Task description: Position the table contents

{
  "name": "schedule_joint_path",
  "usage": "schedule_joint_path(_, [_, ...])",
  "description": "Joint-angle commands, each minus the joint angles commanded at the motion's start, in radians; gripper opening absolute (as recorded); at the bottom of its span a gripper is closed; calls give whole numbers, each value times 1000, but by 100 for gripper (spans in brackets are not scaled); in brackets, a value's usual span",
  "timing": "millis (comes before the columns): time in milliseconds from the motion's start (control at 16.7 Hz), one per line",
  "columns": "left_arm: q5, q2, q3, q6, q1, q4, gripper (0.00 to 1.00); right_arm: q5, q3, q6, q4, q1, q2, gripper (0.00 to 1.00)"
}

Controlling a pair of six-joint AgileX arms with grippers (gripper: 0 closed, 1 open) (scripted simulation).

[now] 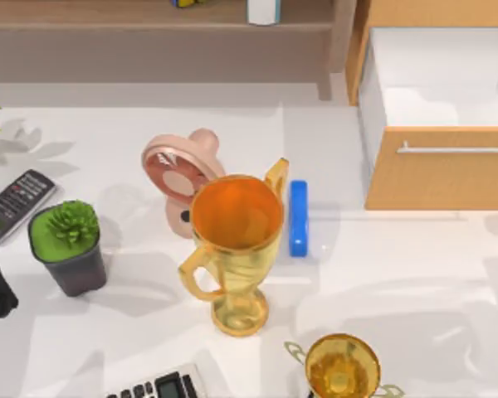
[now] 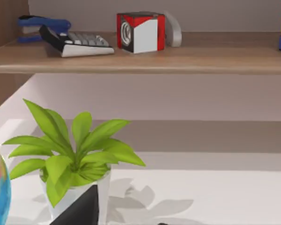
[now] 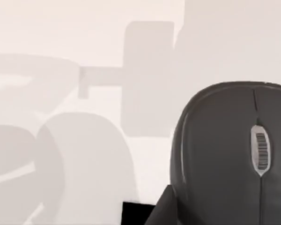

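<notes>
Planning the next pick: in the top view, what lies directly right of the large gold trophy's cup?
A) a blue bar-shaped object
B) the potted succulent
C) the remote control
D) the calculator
A: the blue bar-shaped object lies beside the right rim of the large gold trophy, near its handle.

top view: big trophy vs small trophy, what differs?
The big trophy stands mid-table beside the pink fan; the small trophy sits at the near edge. The big trophy's bowl looks orange inside, the small trophy's golden. The big trophy shows its stem and base; the small trophy is cut off. Both are gold with two handles.
</notes>
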Motion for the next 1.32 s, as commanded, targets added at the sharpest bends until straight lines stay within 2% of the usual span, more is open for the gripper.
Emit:
schedule_joint_path(600, [0,0,0,0,0,0,100,30,-35,-6,-44,-40,8,0])
schedule_joint_path(1320, [0,0,0,0,0,0,100,112,-161,25,-144,-2,16,0])
